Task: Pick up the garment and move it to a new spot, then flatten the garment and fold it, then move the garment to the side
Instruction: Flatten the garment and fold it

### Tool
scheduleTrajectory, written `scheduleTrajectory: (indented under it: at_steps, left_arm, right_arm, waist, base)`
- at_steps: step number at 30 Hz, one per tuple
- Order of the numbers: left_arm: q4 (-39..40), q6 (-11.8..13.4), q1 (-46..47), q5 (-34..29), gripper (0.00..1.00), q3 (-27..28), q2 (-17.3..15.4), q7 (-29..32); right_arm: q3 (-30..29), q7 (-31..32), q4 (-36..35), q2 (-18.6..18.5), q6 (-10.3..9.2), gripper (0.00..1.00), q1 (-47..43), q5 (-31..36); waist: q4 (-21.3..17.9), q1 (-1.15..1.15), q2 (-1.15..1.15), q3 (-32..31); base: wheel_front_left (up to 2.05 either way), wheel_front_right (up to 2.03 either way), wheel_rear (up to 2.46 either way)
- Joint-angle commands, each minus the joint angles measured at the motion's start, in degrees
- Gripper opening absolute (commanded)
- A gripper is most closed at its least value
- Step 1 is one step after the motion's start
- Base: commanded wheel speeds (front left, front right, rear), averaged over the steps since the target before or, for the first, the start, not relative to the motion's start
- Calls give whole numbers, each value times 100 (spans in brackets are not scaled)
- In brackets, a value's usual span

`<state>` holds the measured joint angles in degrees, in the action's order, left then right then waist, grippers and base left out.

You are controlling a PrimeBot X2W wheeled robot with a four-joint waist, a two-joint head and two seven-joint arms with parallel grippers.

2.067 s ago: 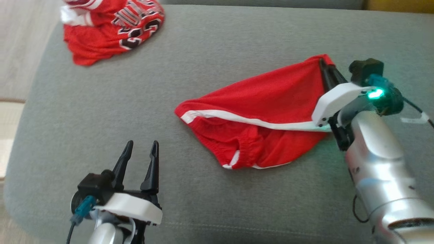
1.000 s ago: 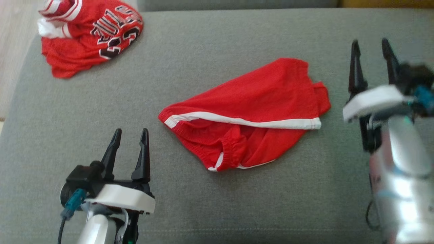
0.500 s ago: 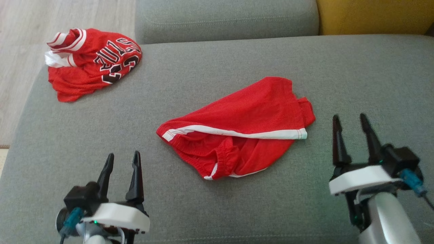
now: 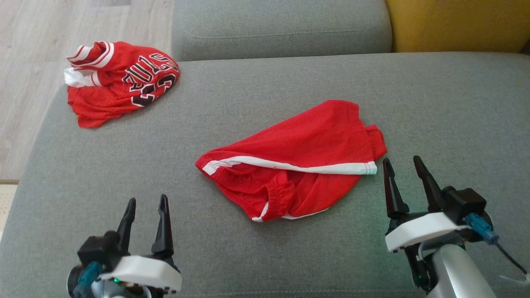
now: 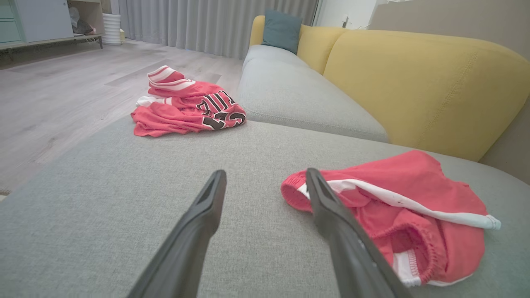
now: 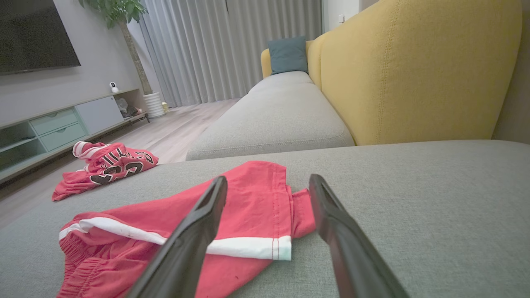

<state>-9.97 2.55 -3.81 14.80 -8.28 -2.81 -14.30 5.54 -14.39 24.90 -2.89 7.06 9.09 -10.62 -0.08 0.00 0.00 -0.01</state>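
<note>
Jersey (image 4: 120,82) crumpled at 10 o'clock on cushion (image 4: 265,256), untouched. Shorts (image 4: 298,153) centre. Left gripper (image 4: 148,198) at 7, right gripper (image 4: 401,159) at 4: both wide, empty, likely poised to reach.

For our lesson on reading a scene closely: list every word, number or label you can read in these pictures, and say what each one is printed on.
"ULLS": black, white-outlined letters on the crumpled red jersey, tilted in the head view; any letter before them is lost in a fold.
"23": large number on the same jersey, right beside those letters.
Red cloth with a white stripe: no text on it.
Nothing else can be read.
</note>
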Motion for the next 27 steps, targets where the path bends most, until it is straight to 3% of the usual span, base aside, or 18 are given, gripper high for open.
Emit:
scheduleTrajectory:
  at_steps: [1, 17, 27]
  left_arm:
    - [136, 32, 99, 10, 100, 216, -7, -70]
    - [65, 32, 43, -27, 100, 178, -7, -70]
    - [-574, -436, 813, 14, 100, -282, -23, 360]
  right_arm:
    - [144, -61, -148, 1, 43, 100, 305, -37]
    - [127, -61, -104, 1, 43, 100, 261, -74]
    - [118, -61, -146, 2, 43, 100, 327, -1]
  waist:
    - [9, 0, 0, -8]
    - [-5, 0, 0, -25]
    - [-80, 0, 0, 242]
  base:
    - [0, 0, 0]
    - [0, 0, 0]
    - [0, 0, 0]
